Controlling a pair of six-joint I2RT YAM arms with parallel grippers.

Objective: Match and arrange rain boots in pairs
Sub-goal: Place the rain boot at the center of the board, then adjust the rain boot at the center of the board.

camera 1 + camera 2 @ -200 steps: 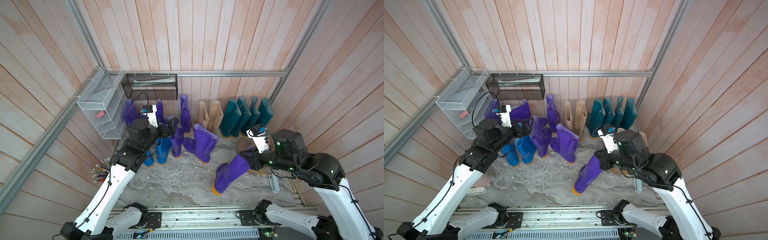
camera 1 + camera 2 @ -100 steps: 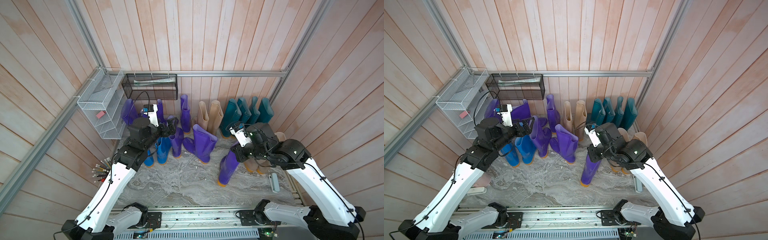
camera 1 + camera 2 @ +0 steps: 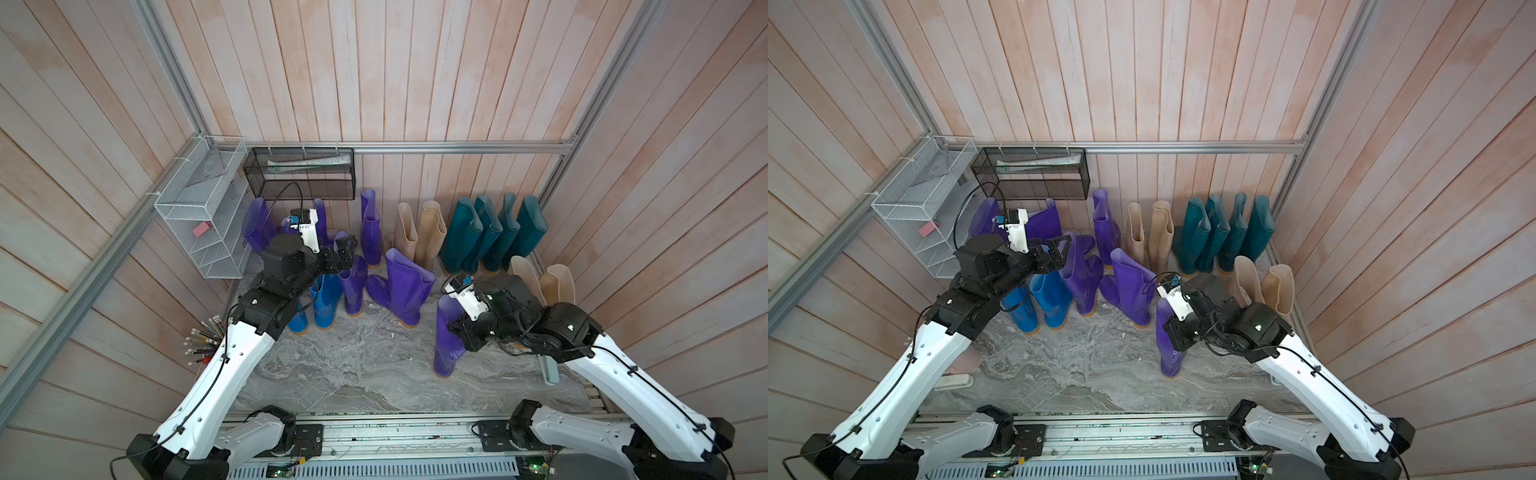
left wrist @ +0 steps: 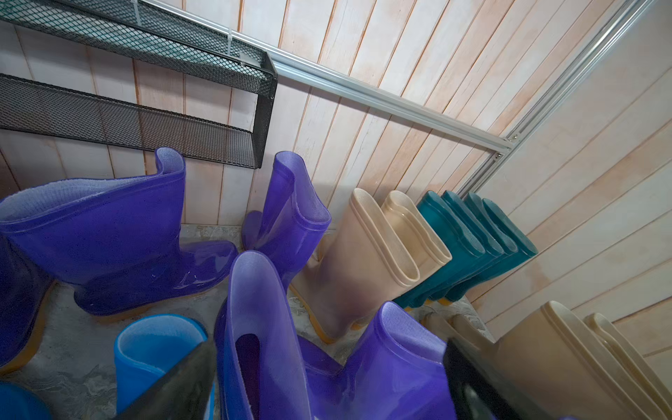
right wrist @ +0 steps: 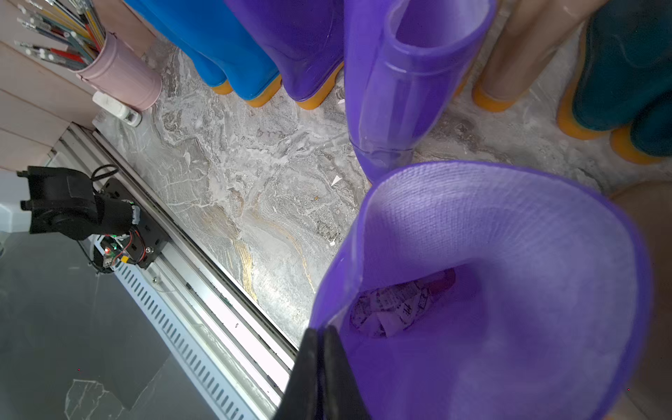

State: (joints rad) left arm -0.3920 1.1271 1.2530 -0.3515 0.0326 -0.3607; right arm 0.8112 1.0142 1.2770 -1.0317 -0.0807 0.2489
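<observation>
A purple rain boot [image 3: 448, 338] [image 3: 1168, 347] stands upright on the marble floor right of centre. My right gripper [image 3: 457, 326] [image 5: 322, 349] is shut on the near rim of this boot [image 5: 491, 262], which has crumpled paper inside. My left gripper [image 3: 347, 249] [image 4: 329, 349] is open, its fingers on either side of another purple boot's top [image 4: 254, 312]. Beside it stand a blue pair [image 3: 324, 299] and a wide purple boot [image 3: 405, 286]. Along the back wall are more purple boots [image 3: 370, 228], a beige pair [image 3: 415, 232] and several teal boots [image 3: 490, 232]. A second beige pair [image 3: 540, 282] stands by the right wall.
A white wire shelf [image 3: 199, 216] hangs on the left wall and a black mesh shelf [image 3: 299, 174] on the back wall above the purple boots. A pink cup of pencils [image 5: 120, 72] stands at the floor's left edge. A grey object [image 3: 550, 370] lies at its right edge.
The right arm has brought the purple boot from a tilt to upright on the floor, and has moved left and down with it. The left arm has hardly moved.
</observation>
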